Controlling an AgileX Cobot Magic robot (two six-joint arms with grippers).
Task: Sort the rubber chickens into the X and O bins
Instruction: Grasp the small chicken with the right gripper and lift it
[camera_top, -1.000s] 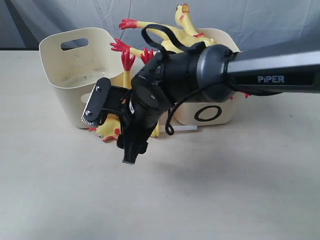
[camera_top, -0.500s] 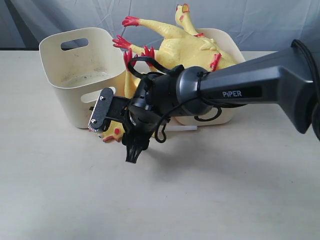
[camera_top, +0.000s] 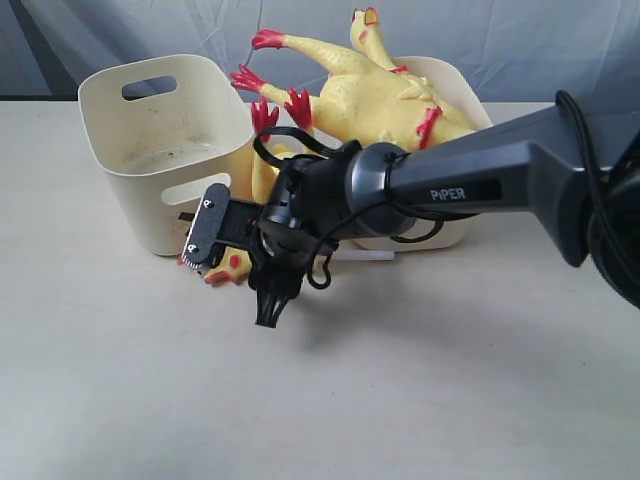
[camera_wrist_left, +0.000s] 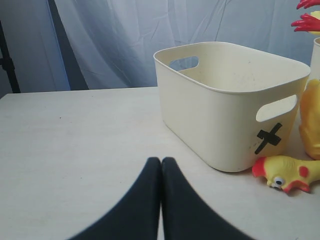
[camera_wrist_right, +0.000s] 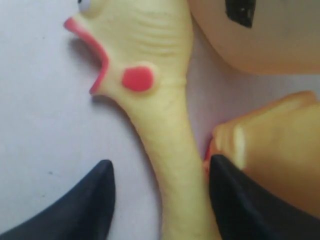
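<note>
Lettering "PiPER" (camera_top: 453, 193) is showing white on the right arm (camera_top: 520, 165). The X bin (camera_wrist_left: 220, 100) is wearing its black mark (camera_wrist_left: 268, 138). Just beside it, a yellow chicken (camera_wrist_right: 150, 75) with red beak and cheek spot is lying on the table (camera_wrist_left: 75, 140). The right gripper (camera_wrist_right: 161, 165) is straddling its neck, jaws open and not yet gripping. The left gripper (camera_wrist_left: 161, 165) is sitting closed and empty.

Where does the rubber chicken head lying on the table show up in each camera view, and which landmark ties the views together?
Exterior view: the chicken head lies at the foot of the X bin, left of centre.
Left wrist view: chicken head beside the X bin, just past its X mark.
Right wrist view: chicken head at the top, left of centre, its neck between the right gripper fingers.
Shared landmark: the X bin.
</note>
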